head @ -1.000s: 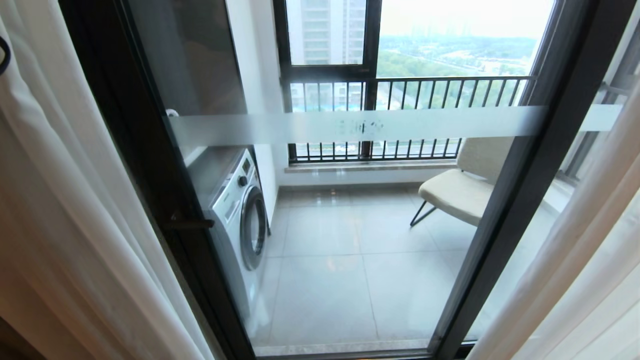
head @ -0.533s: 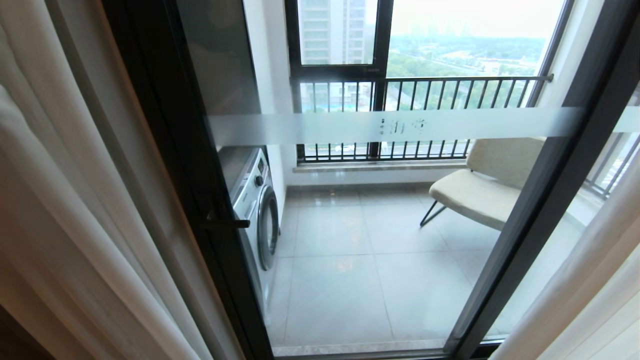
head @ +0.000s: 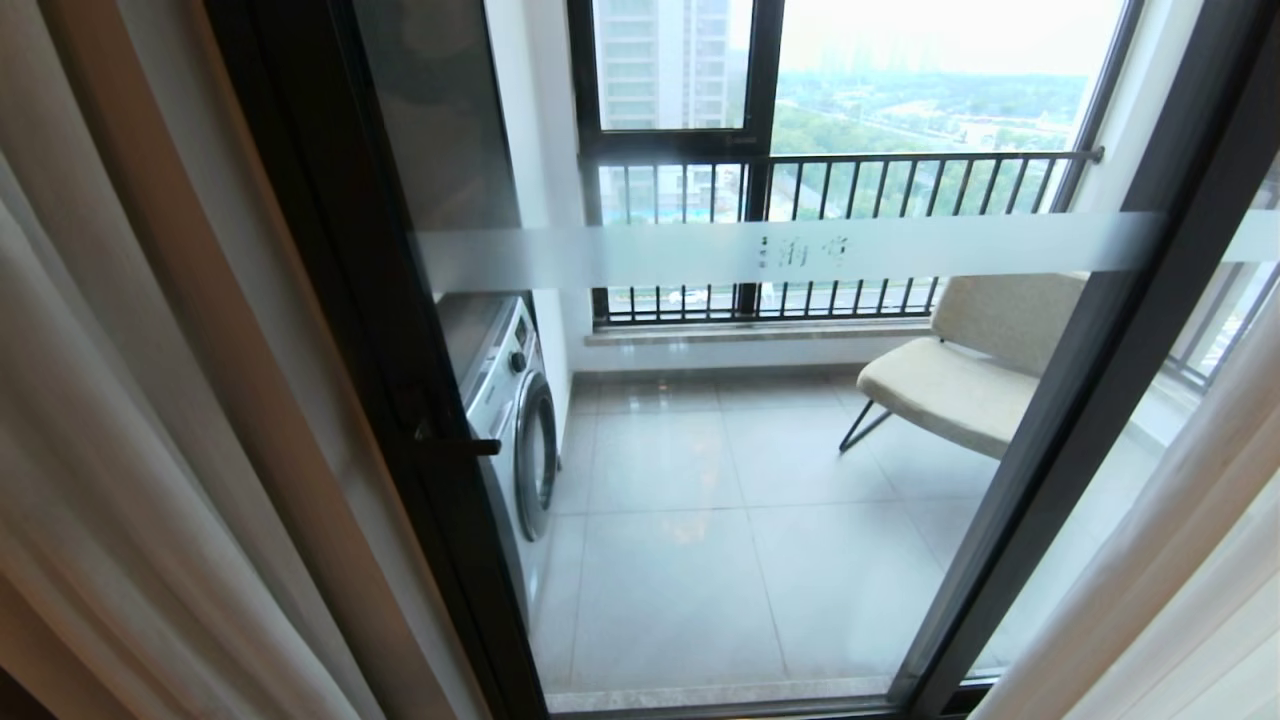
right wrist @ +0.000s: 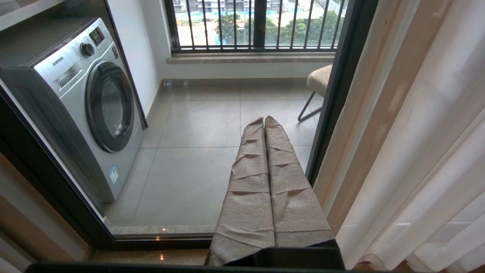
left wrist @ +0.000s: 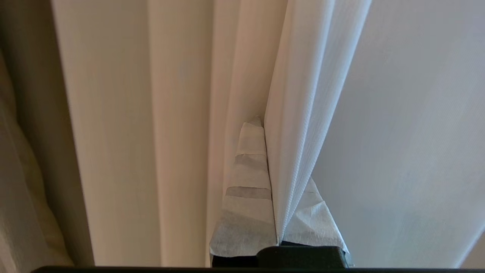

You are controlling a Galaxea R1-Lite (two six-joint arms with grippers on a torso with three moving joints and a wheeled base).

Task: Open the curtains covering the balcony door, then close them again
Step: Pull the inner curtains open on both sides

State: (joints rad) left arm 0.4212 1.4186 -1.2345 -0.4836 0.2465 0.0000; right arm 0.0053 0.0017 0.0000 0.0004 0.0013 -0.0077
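A: Where do things stand?

B: The door (head: 760, 420) is uncovered, curtains (head: 150, 420) bunched at both sides. The left hand (left wrist: 278, 212) is clenched on a fold of the sheer layer; the right hand (right wrist: 265, 159) is clenched on nothing, low before the glass.

A: What could go wrong?

B: That pinch is thin. I'd guess a quick pull could slide the voile out, or only the sheer layer would travel and the thick one stay, leaving the door half covered.
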